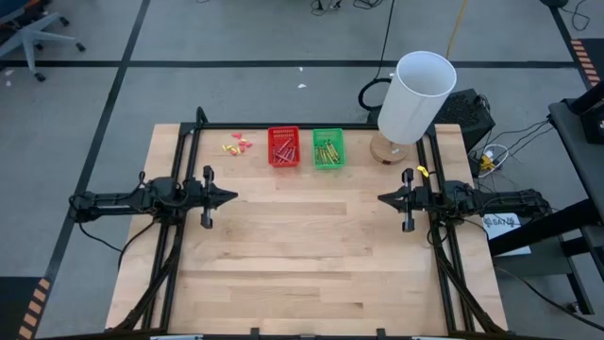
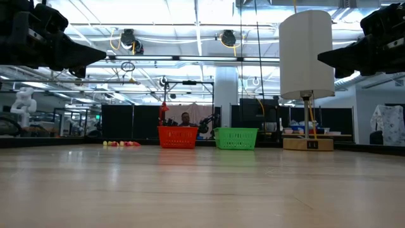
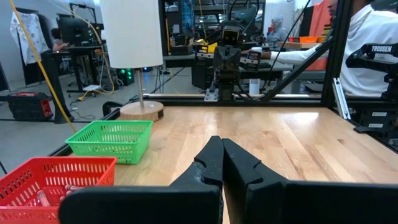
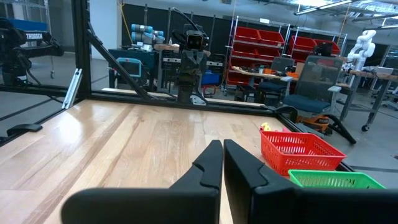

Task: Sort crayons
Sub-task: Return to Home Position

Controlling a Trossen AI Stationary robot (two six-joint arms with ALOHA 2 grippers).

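Observation:
Reddish-brown crayons (image 1: 283, 151) lie in a red basket (image 1: 283, 131) and yellow-green crayons (image 1: 327, 150) lie in a green basket (image 1: 327, 133), side by side at the table's far edge. My left gripper (image 1: 232, 197) is shut and empty at the table's left, raised above it. My right gripper (image 1: 381, 198) is shut and empty at the table's right, also raised. In the left wrist view the gripper (image 3: 222, 144) points across the table, with both baskets to one side (image 3: 56, 171) (image 3: 112, 138). The right wrist view shows that gripper (image 4: 222, 147) and the baskets (image 4: 298, 151) (image 4: 333, 180).
Small yellow and pink scraps (image 1: 238, 144) lie left of the red basket. A lamp with a tall white shade (image 1: 415, 97) on a round wooden base (image 1: 390, 151) stands at the far right corner. Black frame rails (image 1: 193, 161) run along both sides. People show beyond the table.

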